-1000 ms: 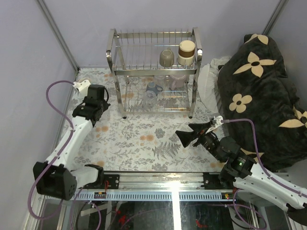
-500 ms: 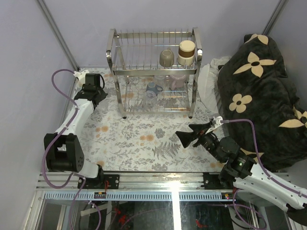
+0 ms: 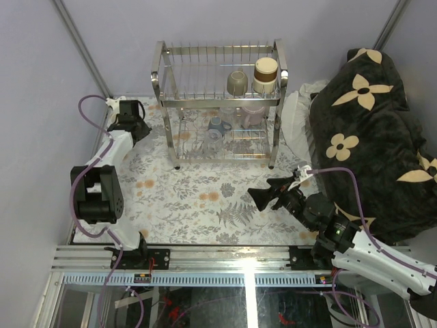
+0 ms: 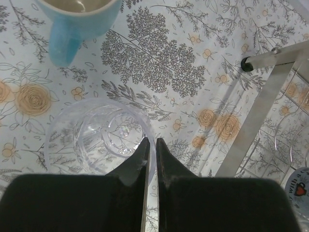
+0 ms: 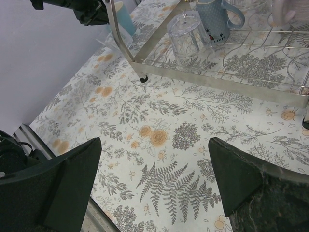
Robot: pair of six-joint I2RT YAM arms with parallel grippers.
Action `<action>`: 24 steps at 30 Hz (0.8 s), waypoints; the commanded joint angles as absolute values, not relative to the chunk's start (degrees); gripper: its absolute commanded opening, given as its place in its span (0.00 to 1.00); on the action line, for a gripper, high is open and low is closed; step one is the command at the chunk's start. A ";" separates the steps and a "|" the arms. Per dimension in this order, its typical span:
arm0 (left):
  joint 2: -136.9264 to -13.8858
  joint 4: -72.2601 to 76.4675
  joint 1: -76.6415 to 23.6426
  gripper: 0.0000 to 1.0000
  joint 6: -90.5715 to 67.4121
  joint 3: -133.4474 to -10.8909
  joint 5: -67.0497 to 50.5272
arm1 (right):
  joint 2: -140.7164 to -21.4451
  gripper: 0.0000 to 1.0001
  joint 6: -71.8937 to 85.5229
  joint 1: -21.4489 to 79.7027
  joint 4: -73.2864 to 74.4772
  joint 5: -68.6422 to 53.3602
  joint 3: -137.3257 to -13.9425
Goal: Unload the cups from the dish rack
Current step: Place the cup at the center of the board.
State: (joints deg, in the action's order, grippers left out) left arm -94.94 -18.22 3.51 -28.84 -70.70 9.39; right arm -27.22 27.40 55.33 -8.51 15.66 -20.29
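Clear glass (image 4: pixel 91 135) pinched at its rim by left pincer (image 4: pixel 151 141); right pincer (image 5: pixel 154 142) gapes wide, empty

Below me is the flat table (image 3: pixel 205 198) in its white cloth printed with grey ferns and orange roses. The two-tier chrome wire dish rack (image 3: pixel 158 75) stands on it at the back, black-tipped feet on the cloth. At far left sits a light blue ceramic mug (image 4: pixel 77 19), with a clear round drinking glass (image 4: pixel 96 137) just beside it. A black flower-patterned blanket (image 3: pixel 369 137) covers the right edge.
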 commanded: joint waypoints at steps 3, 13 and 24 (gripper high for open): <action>-98.11 -11.52 3.55 0.00 -26.82 -75.06 8.04 | -28.84 1.00 27.08 55.39 -12.57 17.14 -20.04; -105.49 -11.34 3.41 0.00 -25.12 -79.88 8.84 | -30.98 1.00 27.18 55.37 -13.55 17.36 -19.95; -109.14 -12.22 3.24 0.25 -24.54 -82.66 8.58 | -31.24 0.99 27.16 55.37 -13.81 17.84 -19.69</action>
